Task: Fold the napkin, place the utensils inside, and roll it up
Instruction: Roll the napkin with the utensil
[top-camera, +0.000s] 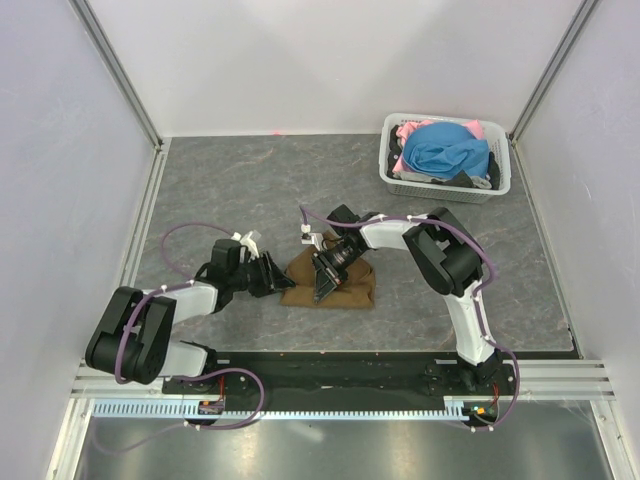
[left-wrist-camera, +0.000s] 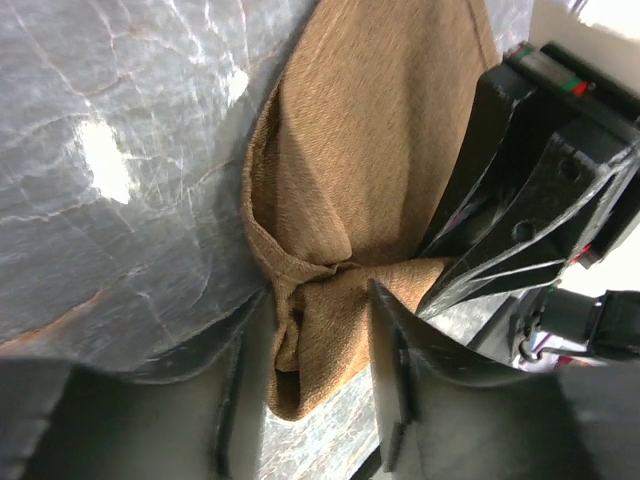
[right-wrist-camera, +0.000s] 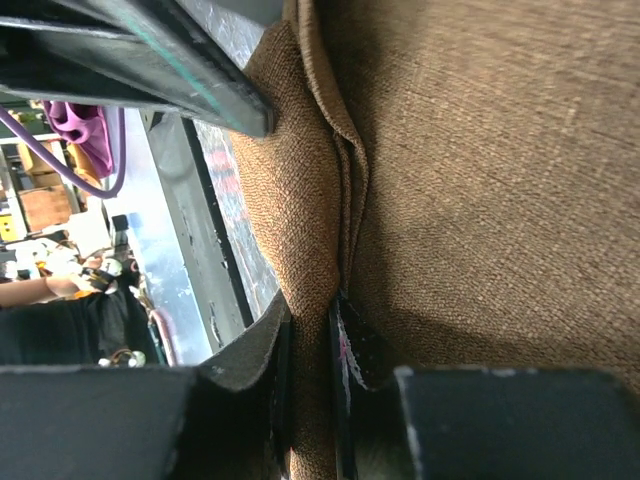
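napkin (top-camera: 345, 285) on table (top-camera: 250, 180) centre, basket (top-camera: 445, 160) behind right

A grey table (top-camera: 250, 180) with pale marble-like veining was seen, enclosed by light walls on its left, far and right sides. A brown napkin (top-camera: 358, 288) was laid directly on it, near the middle of the near edge, folded into a small, rumpled bundle. In the left wrist view one end of the cloth was seen gathered into a tight twist, with its lower tip resting on the stone-patterned surface, and bright glare patches were noted on the bare tabletop beside it. Layered folded edges were shown in the right wrist view. A white slotted basket (top-camera: 440, 190) was set in the far right corner, well apart from the napkin.
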